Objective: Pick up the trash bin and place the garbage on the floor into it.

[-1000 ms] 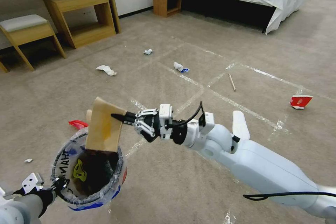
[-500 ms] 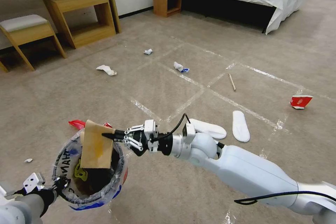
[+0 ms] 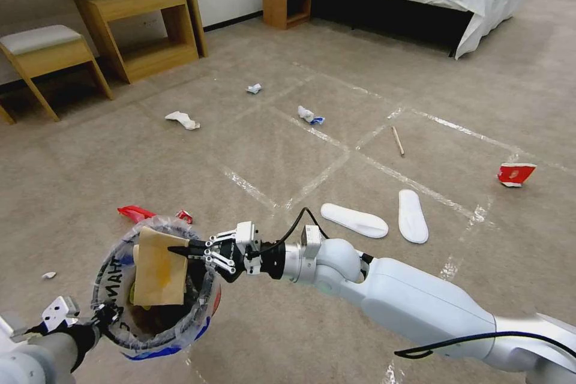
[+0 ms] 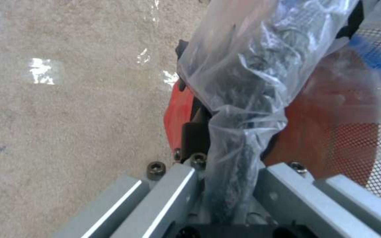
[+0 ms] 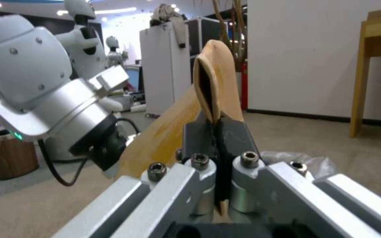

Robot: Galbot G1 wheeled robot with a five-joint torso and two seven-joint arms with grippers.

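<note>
Head view: right gripper [image 3: 180,250] clamped on cardboard box [image 3: 158,266], long axis upright, half inside trash bin [image 3: 157,336] directly below; left gripper [image 3: 105,315] pinching bin's near-left rim.

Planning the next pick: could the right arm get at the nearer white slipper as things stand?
Probably not yet: the right end effector is shut on the cardboard box over the trash bin. The carpet around the slipper lies bare.

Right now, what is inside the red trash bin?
The brown cardboard box, pinched by the right gripper, sits in the trash bin, whose rim the left gripper holds. A yellow mark on the liner peeks beside it. The box and shadow hide the bottom.
</note>
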